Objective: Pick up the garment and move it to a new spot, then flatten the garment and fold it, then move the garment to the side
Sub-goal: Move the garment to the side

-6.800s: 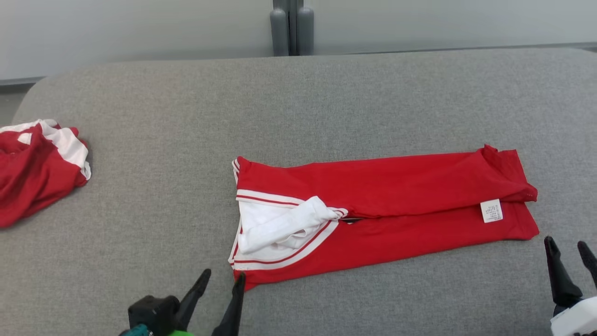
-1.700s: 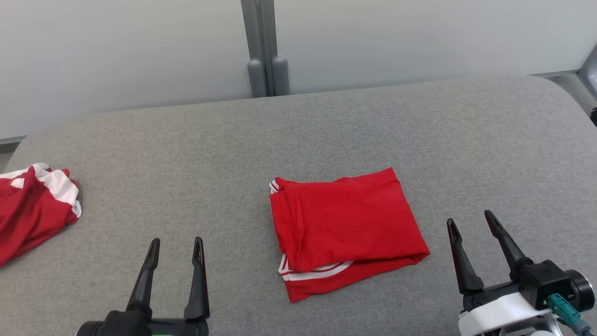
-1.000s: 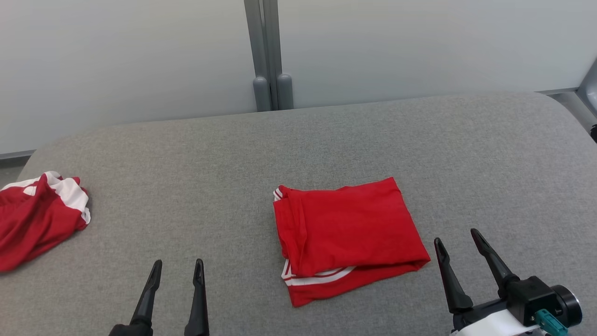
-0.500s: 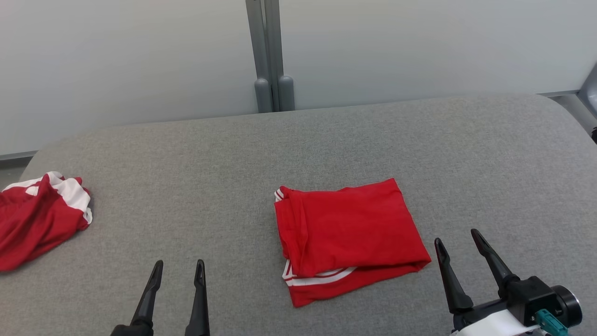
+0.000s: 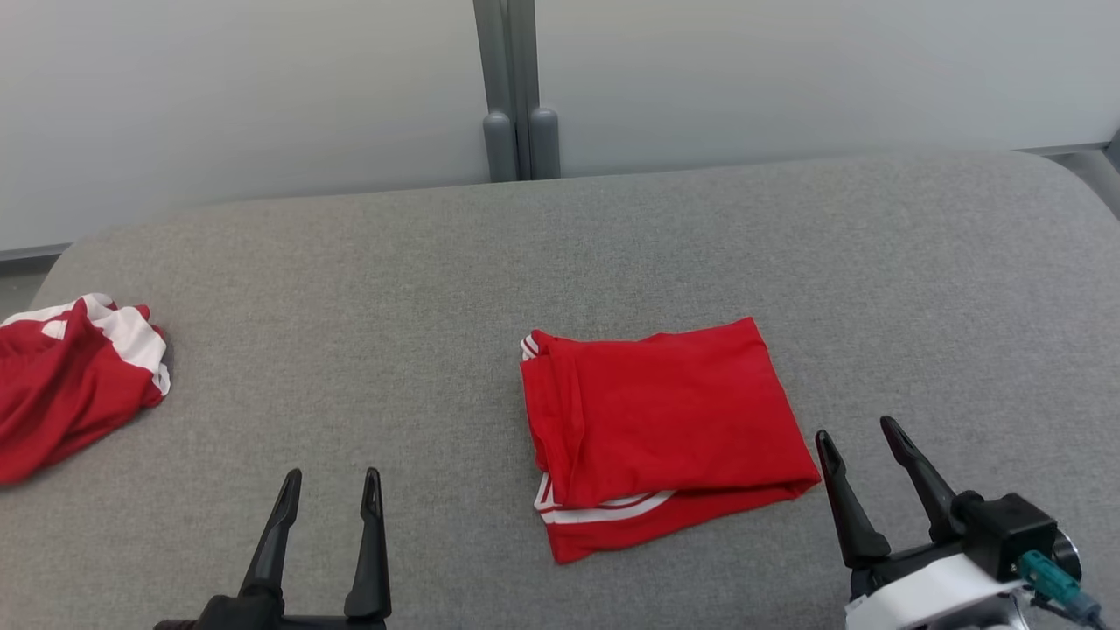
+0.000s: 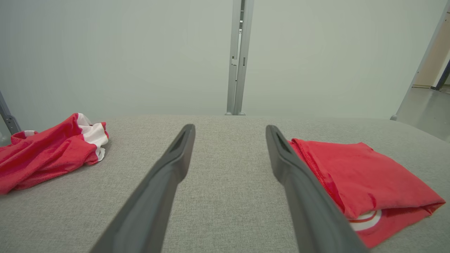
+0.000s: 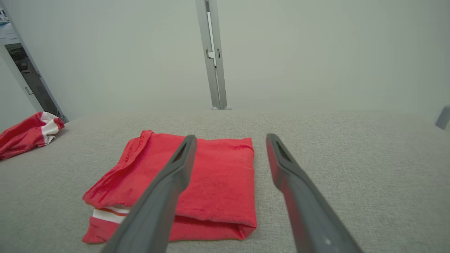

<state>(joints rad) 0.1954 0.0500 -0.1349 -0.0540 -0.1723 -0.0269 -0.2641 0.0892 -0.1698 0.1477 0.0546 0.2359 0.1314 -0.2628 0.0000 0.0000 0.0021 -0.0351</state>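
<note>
I see the folded red garment (image 5: 661, 429) lying flat near the middle of the grey padded surface (image 5: 394, 280). The left gripper (image 5: 332, 473) and the right gripper (image 5: 855, 429) both have their fingers spread wide and hold nothing. The right one is just beside the garment's right edge. The cloth looks light, soft and limp, so the layers may slide apart. I would pinch this right edge through all layers.
</note>
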